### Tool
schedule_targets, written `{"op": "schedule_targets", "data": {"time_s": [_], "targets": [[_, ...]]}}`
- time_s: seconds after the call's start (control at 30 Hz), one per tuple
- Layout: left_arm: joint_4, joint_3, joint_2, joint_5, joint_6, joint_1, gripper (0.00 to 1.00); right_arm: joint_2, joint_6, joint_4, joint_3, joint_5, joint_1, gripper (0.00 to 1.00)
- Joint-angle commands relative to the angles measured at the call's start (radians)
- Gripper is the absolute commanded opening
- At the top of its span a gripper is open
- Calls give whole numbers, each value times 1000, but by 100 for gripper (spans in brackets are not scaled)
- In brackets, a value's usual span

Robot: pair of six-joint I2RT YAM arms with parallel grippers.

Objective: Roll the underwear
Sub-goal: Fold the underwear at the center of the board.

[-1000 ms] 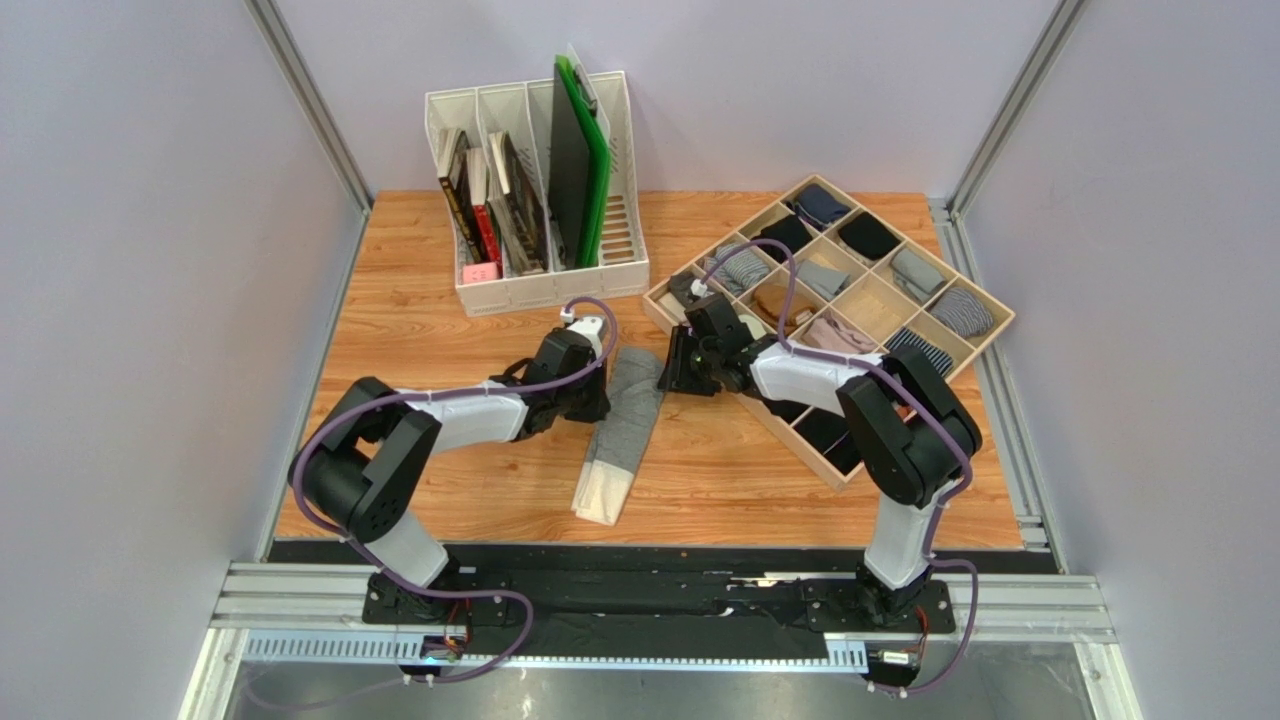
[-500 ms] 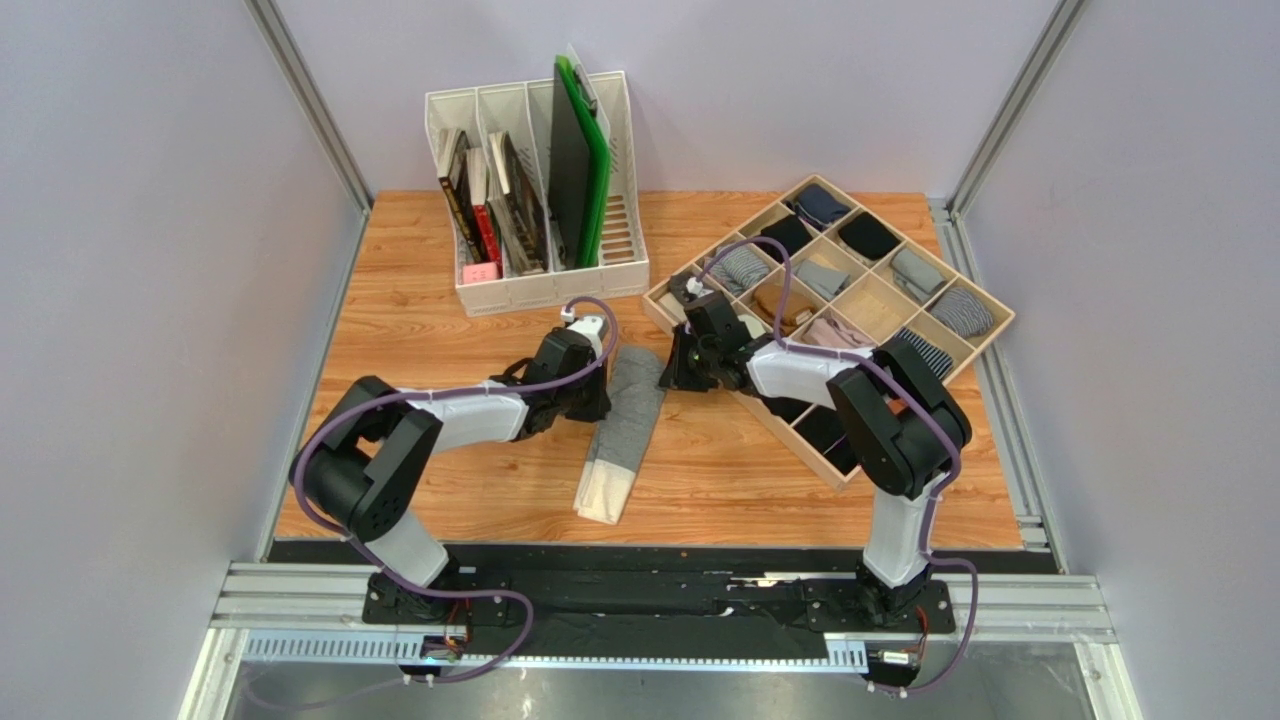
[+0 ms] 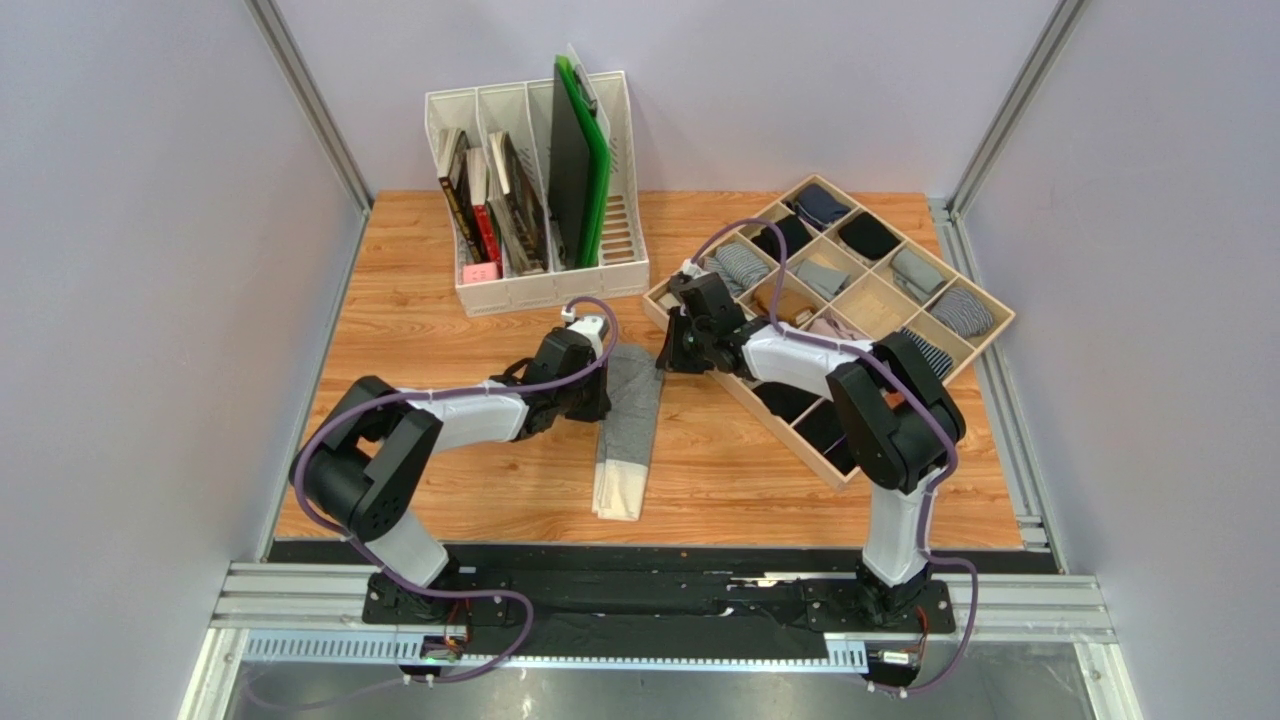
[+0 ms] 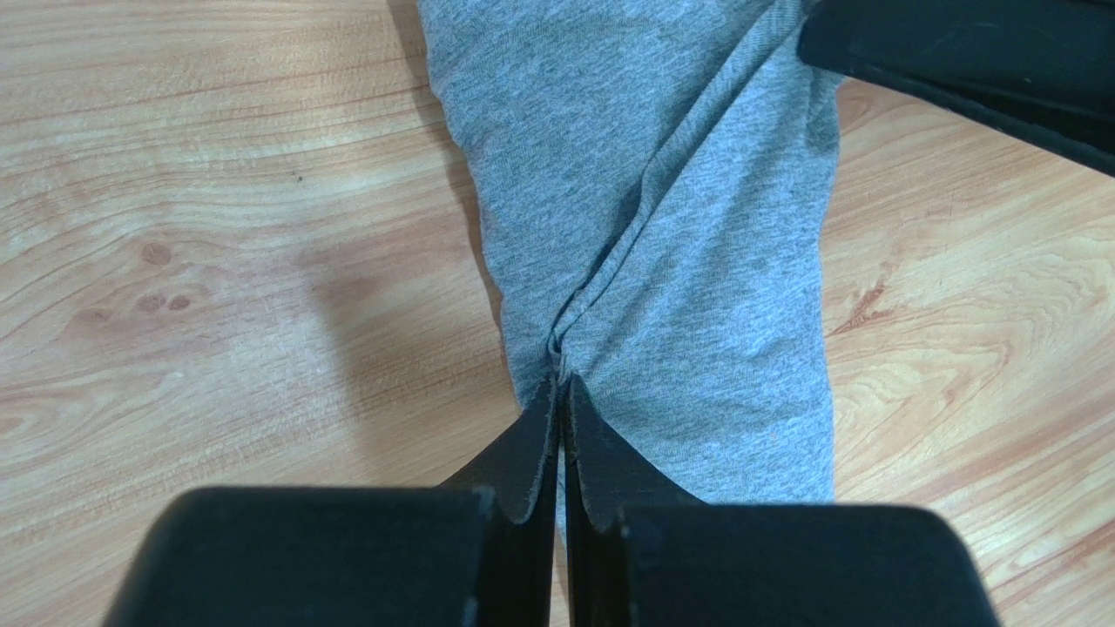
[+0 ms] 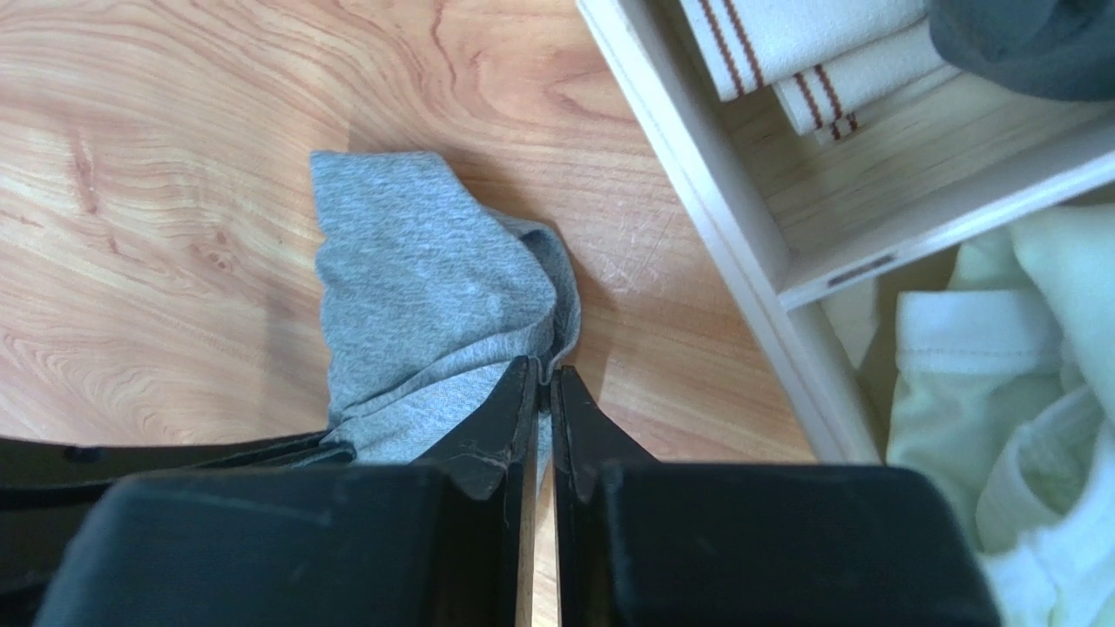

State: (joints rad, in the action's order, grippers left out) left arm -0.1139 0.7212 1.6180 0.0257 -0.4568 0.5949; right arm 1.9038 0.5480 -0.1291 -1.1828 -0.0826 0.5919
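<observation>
Wood tabletop [image 3: 451, 315]: we see the underwear [image 3: 624, 428] stretched as a long strip just beside the divider tray [image 5: 700, 183]. L gripper [image 4: 563, 382] clamps its mid-fabric; R gripper [image 5: 543, 372], nearer the tray, now pinches the far end. Vs 1 s ago, strip lies straighter.

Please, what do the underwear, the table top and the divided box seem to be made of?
Underwear: soft knit fabric, probably cotton jersey, matte heather grey; fine ribs and loose creases show.
Table top: wood or wood-look laminate, smooth; grain and knots visible.
Divided box: pale, unpainted wood, likely thin plywood; faint grain on its walls.
</observation>
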Motion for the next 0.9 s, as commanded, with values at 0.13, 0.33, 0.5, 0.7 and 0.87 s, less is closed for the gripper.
{"op": "schedule_targets", "data": {"time_s": [0.13,0.33,0.5,0.7,0.87], "targets": [[39,3,10,-6,24,-6,0,44,-39,-17,-93,7,-15,8],[59,20,-38,10,9,-12,0,-27,-66,-26,-92,-51,-14,41],[85,35,-73,13,1,-14,0,-158,-72,-50,-15,-98,-6,48],[109,43,-107,0,-17,-33,9,-322,10,-61,166,-82,68,47],[183,50,-151,-7,-32,-35,49,-361,78,-72,229,-34,186,41]]}}
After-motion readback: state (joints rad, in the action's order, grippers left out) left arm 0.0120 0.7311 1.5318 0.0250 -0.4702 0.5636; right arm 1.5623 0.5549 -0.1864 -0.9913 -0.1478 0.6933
